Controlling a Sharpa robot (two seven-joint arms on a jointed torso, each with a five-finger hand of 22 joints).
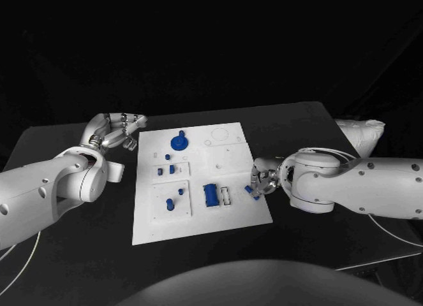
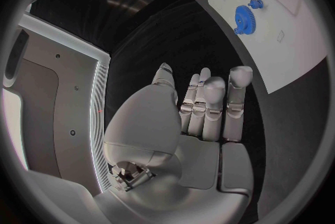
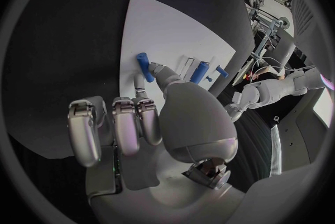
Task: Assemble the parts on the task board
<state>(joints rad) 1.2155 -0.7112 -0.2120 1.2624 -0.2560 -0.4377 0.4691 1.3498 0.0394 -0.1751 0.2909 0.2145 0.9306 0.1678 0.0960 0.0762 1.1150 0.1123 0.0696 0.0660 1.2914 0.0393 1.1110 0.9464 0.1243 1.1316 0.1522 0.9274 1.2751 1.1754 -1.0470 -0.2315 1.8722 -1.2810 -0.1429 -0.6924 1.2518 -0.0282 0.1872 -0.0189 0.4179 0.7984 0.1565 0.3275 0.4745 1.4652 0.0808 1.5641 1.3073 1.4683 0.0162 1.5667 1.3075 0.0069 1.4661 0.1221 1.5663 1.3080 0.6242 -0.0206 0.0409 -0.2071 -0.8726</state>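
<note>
The flat white task board (image 1: 231, 220) lies on the matte black table (image 1: 46, 143). The right hand (image 1: 260, 182) at its right edge pinches a small blue cylindrical peg (image 3: 144, 66); the left hand (image 1: 115, 131), fingers apart and empty, hovers beside the far-left corner.

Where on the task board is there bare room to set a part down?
The near strip of the task board, below the big blue block, is bare. The far right corner past the blue gear holds only outlines. The middle is crowded, and the right hand holds a blue peg at the right edge.

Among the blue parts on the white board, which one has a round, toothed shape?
The blue gear near the board's far edge, closest to the left hand. It is a round toothed disc; the other blue parts are small blocks or pegs.
</note>
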